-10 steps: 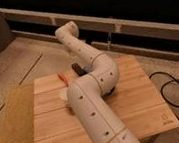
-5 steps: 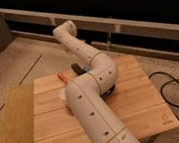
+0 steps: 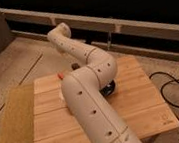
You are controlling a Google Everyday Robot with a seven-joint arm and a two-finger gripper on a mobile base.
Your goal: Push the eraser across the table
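cam view: only 1 view, looking down along the arm
table: pale planks w/ seams, square edges
mat: yellow-green, lies on table's left side
arm: white, runs from bottom centre up over table, bends, then doubles back toward far edge
gripper: dark bit near table's far edge, mostly hidden behind arm
eraser: small orange thing on table, near far edge, just left of arm
cables: black, on floor right of table

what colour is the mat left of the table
Yellowish-green mat, clearest in the camera view, beside the pale wooden table. The pincer is hidden behind the arm.
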